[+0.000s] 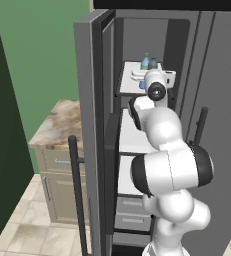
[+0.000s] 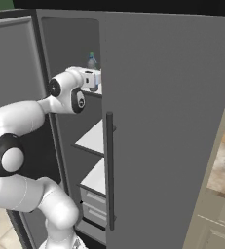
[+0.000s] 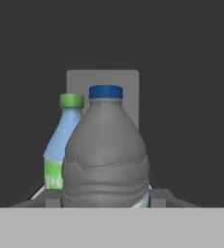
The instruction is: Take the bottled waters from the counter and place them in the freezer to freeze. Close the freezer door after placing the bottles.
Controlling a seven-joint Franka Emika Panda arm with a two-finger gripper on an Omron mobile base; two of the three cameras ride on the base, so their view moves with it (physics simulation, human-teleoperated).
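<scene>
In the hand view the dark grey-blue bottled water (image 3: 105, 155), blue-capped, stands upright between my gripper (image 3: 105, 197); the fingertips (image 3: 53, 197) press its lower sides, so the gripper is shut on it. The clear light blue bottle with a green cap (image 3: 65, 140) stands just behind it to the left. Both bottles (image 1: 148, 62) are on the top shelf (image 1: 129, 84) of the freezer, where my hand (image 1: 156, 85) reaches in. The green-capped bottle (image 2: 91, 61) shows above the hand. The freezer door (image 1: 89, 125) stands wide open. The counter (image 1: 57, 125) lies to its left.
The door's long dark bar handle (image 1: 77, 190) is near the arm's left. The closed right fridge door (image 2: 167, 121) with its handle (image 2: 109, 170) borders the opening. White shelves (image 2: 92, 138) and drawers (image 1: 132, 212) sit below. A green wall stands behind the counter.
</scene>
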